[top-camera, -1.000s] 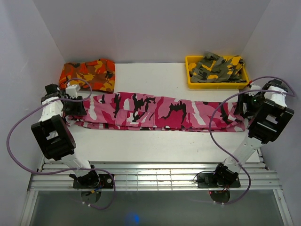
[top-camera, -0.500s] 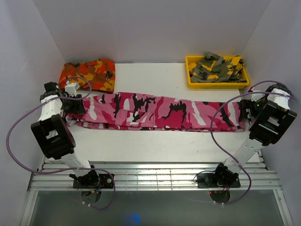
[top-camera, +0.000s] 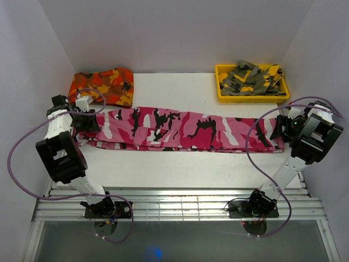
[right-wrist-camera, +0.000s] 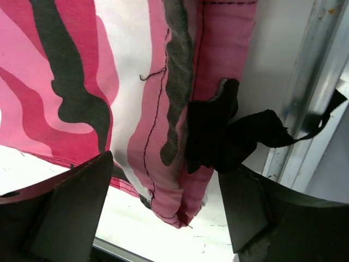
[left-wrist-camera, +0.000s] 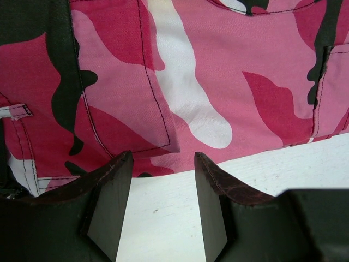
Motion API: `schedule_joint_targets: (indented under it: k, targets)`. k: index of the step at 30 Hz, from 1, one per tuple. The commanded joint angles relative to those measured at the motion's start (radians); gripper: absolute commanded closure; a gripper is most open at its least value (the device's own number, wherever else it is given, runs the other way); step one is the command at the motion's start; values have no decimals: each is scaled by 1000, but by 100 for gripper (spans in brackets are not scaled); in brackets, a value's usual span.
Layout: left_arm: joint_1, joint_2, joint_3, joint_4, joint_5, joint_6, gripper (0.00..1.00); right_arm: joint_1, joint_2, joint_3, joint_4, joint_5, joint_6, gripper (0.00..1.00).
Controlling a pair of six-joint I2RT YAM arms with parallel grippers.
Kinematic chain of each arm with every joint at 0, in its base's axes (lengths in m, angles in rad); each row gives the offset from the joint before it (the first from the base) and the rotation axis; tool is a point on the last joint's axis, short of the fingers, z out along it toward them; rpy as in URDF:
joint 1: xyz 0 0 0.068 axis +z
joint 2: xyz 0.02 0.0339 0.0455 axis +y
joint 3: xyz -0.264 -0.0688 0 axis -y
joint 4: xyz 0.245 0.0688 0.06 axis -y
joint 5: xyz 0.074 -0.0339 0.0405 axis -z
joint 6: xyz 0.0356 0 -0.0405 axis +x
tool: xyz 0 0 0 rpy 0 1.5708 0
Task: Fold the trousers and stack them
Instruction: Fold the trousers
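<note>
On the worktop (top-camera: 191, 166) the trousers (top-camera: 185, 128) lie stretched flat between the arms. The left gripper (left-wrist-camera: 162, 174) is spread and empty at the pocket end. The right gripper (right-wrist-camera: 163, 185) gapes around the hem without pinching it. The step looks like taking hold for a first fold, so the right gripper must next close on cloth.

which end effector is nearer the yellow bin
Right. The right end effector is in front of the yellow bin; the left end effector is at the pink camouflage trousers' far end.

White table (top-camera: 180, 169), pale grey walls (top-camera: 174, 33) on three sides, slatted metal rail (top-camera: 174, 201) at near edge
</note>
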Motion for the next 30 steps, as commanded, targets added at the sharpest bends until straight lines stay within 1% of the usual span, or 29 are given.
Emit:
schedule_joint_targets:
  k: [1, 2, 3, 4, 5, 6, 7, 8, 9, 10, 16, 18, 21, 24, 25, 27, 28, 30]
  targets:
    - [-3, -9, 20, -2, 33, 1, 40, -21, 50, -32, 51, -43, 60, 21]
    - [-3, -9, 20, -1, 33, -1, 40, -21, 52, -32, 46, -51, 68, 28]
    - [-3, -12, 20, -2, 32, 1, 40, -21, 52, -32, 45, -65, 68, 32]
    - [-3, -13, 18, -1, 32, 1, 40, -21, 46, -34, 45, -66, 73, 32]
    - [-3, -13, 18, -1, 32, 4, 40, -24, 44, -32, 43, -69, 76, 37]
    - [-3, -15, 18, -1, 32, 4, 41, -24, 43, -29, 42, -74, 76, 44]
    - [-3, -13, 21, -1, 32, 4, 40, -24, 43, -28, 40, -72, 76, 53]
    - [-3, -13, 23, -1, 30, 6, 40, -26, 41, -14, 29, -74, 77, 75]
    - [-3, -12, 24, -1, 29, 7, 41, -29, 43, -5, 19, -78, 76, 87]
    - [-3, -12, 27, -1, 30, 6, 41, -31, 37, 4, 6, -92, 76, 92]
    - [-3, -32, 15, 2, 29, 13, 41, -26, -64, 123, -119, -204, 60, 92]
    - [-3, -43, 9, 7, 29, 13, 41, 1, -86, 161, -168, -238, 57, 92]
    - [-5, -47, 7, 6, 33, 16, 41, 52, -138, 166, -195, -299, 50, 92]
    - [-3, -53, 3, 7, 37, 16, 41, 127, -177, 132, -199, -361, 39, 92]
    - [-3, -59, 0, 9, 37, 18, 41, 181, -186, 111, -199, -371, 30, 92]
    - [-3, -66, -8, 9, 37, 21, 41, 241, -221, 91, -179, -405, 30, 92]
    - [-3, -67, -10, 7, 37, 22, 41, 300, -232, 81, -164, -410, 40, 92]
    - [-3, -73, -17, 7, 35, 26, 41, 363, -247, 72, -112, -422, 80, 92]
